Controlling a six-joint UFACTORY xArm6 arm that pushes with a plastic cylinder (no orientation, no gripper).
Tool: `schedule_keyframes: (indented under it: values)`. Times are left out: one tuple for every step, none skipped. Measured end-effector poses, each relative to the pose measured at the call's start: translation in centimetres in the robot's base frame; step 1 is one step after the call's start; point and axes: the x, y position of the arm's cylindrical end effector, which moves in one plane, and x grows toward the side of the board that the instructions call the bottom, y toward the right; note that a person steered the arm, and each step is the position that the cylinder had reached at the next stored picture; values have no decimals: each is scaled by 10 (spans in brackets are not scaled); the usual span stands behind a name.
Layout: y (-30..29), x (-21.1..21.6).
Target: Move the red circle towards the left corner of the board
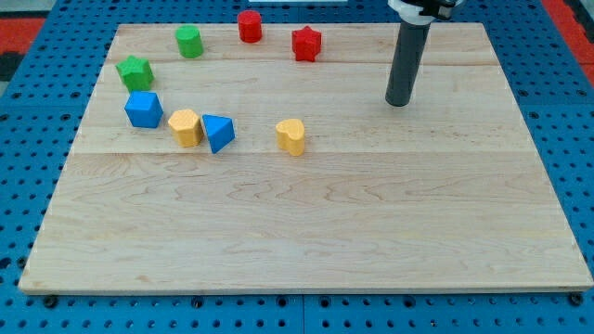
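Observation:
The red circle (250,26) stands near the top edge of the wooden board (306,232), a little left of centre. A red star (306,44) sits just to its right. My tip (398,102) rests on the board at the upper right, well to the right of both red blocks and touching no block.
A green cylinder (189,42) and a green star (135,72) lie at the upper left. Below them are a blue cube (144,109), a yellow hexagon (185,127), a blue triangle (219,133) and a yellow heart (291,136). A blue pegboard (28,139) surrounds the board.

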Motion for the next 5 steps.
schedule_keyframes:
  values:
    - [8,0]
    - [38,0]
    - [136,-19]
    - [182,-97]
    - [140,-164]
